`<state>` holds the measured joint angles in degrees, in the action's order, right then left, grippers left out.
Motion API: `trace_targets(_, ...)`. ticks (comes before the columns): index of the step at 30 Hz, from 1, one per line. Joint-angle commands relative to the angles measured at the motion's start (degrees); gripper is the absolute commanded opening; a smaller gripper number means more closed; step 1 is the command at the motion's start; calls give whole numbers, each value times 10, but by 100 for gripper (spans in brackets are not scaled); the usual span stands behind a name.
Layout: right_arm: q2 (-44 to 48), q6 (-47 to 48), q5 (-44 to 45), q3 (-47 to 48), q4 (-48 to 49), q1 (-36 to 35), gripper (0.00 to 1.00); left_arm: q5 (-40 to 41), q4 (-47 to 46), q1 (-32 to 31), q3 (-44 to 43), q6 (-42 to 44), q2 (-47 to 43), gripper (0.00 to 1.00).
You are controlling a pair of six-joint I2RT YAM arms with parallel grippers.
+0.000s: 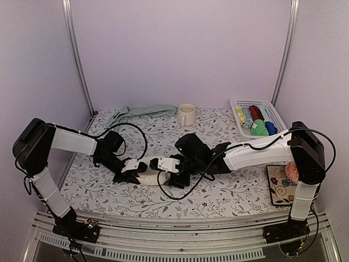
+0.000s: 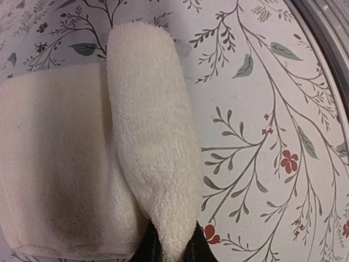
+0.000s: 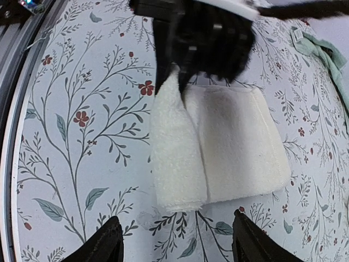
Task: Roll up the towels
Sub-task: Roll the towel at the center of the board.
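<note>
A cream towel (image 3: 229, 142) lies folded on the floral table cover, its near long edge rolled over into a thick fold (image 2: 152, 142). My left gripper (image 2: 173, 250) is shut on one end of that rolled fold; from above it sits at the towel's left end (image 1: 130, 174). My right gripper (image 3: 180, 243) stands open just short of the towel's other end (image 1: 173, 180), touching nothing. A pale green towel (image 1: 143, 112) lies crumpled at the back of the table, far from both grippers.
A cream mug (image 1: 186, 114) stands beside the green towel. A white basket (image 1: 271, 113) with several coloured rolls stands at the back right. A patterned square mat (image 1: 279, 185) lies near the right arm's base. The table's metal front rail (image 3: 13, 82) runs close by.
</note>
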<state>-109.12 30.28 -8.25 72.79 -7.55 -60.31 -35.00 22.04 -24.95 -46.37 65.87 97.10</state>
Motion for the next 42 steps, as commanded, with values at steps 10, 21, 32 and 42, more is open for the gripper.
trace_targets(10, -106, 192, 201, -5, 219, -78, 66, -76, 173, 53, -122, -31, 129, 0)
trace_targets(21, -176, 216, 308, 14, 279, -80, 56, -88, 227, 67, -177, -16, 194, 0)
trace_targets(32, -194, 190, 268, 54, 178, -76, 5, -93, 230, 80, -189, -19, 184, 21)
trace_targets(42, -193, 82, 133, 143, -4, -46, 4, -53, 126, 92, -87, -24, 16, 75)
